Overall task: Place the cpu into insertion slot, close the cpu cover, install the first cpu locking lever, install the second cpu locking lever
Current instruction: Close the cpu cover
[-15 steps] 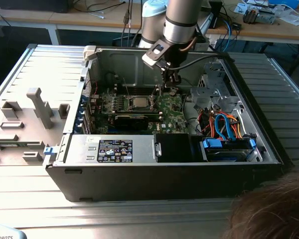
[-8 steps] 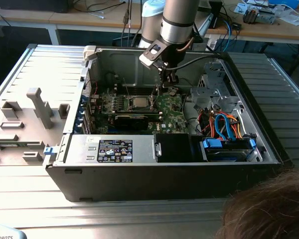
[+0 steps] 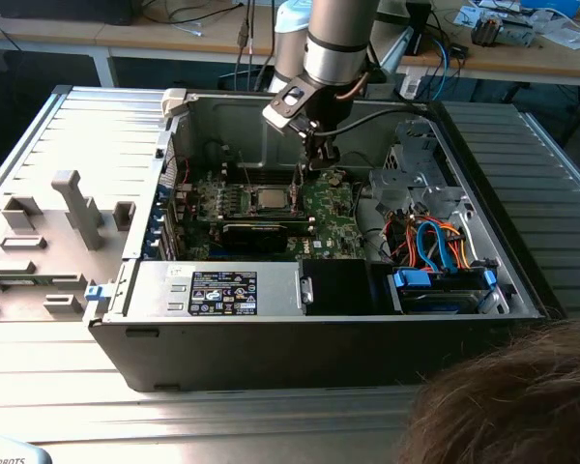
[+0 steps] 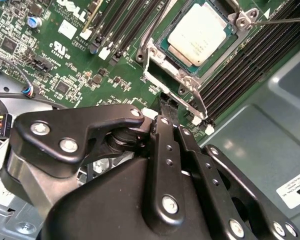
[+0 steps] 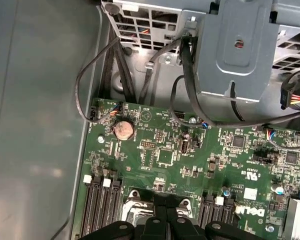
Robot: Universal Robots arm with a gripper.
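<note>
The cpu (image 4: 200, 27), a pale silver square chip, lies in the insertion slot (image 5: 132, 207) on the green motherboard (image 4: 65, 55). The silvery cpu cover (image 4: 160, 65) stands open beside the chip, which lies uncovered. One thin metal locking lever (image 4: 282, 21) sticks out from a corner of the socket, and another lever (image 4: 152, 32) runs along its side. In the exterior view my gripper (image 3: 300, 188) reaches down into the case just to the right of the cpu (image 3: 269, 199). Its black fingers (image 4: 168, 105) are shut together, their tips at the free edge of the raised cpu cover.
Long black memory slots (image 4: 260, 55) flank the socket. A grey drive cage (image 3: 416, 179) and coloured cables (image 3: 435, 242) fill the case on the exterior view's right. A black card (image 3: 261, 232) and a labelled power supply (image 3: 222, 290) lie in front. A person's hair (image 3: 512, 396) is at the near corner.
</note>
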